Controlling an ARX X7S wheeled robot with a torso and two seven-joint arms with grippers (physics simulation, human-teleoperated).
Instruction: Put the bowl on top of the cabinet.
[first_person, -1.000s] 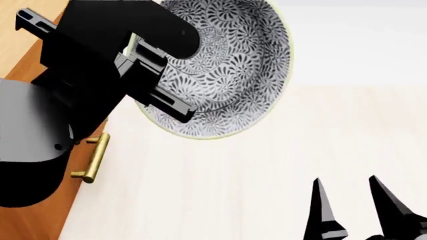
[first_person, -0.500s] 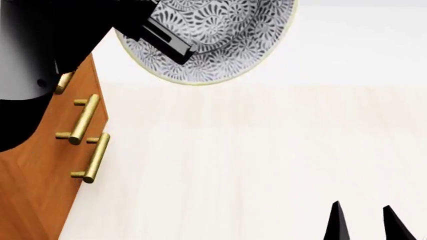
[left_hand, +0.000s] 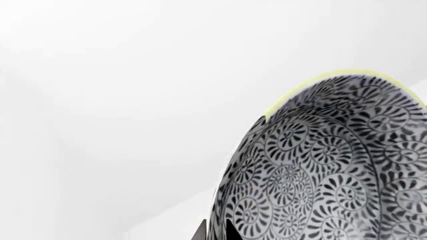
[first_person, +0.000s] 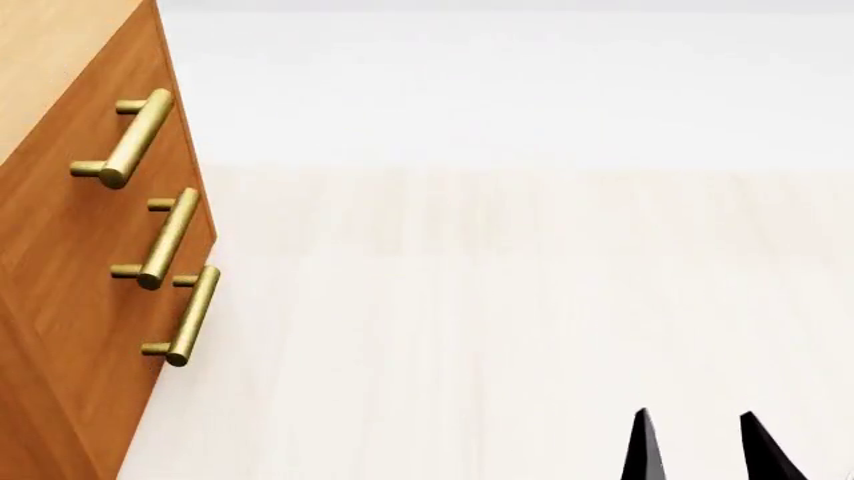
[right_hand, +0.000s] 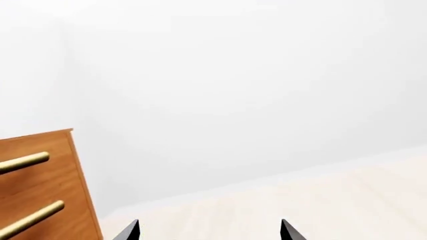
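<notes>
The bowl (left_hand: 333, 170), grey-and-white floral with a pale rim, fills much of the left wrist view against a white background. My left gripper (left_hand: 215, 231) is shut on its wall, one dark tip inside and one outside. Neither the bowl nor the left arm shows in the head view. The orange-brown cabinet (first_person: 67, 280) stands at the left there, its lighter top (first_person: 54, 50) in the upper left corner. It also shows in the right wrist view as the cabinet (right_hand: 47, 195). My right gripper (first_person: 697, 450) hangs low at the right, open and empty, and appears as the right gripper (right_hand: 208, 231) over the floor.
Three brass bar handles (first_person: 167, 240) stick out from the cabinet's drawer fronts toward the open floor. Pale wooden floor (first_person: 507, 320) stretches to the right of the cabinet, ending at a white wall (first_person: 534, 80) behind.
My left arm has risen with the bowl and left the head view through the top, uncovering the cabinet's upper drawer handle. The right gripper's tips dropped lower, then shifted slightly left.
</notes>
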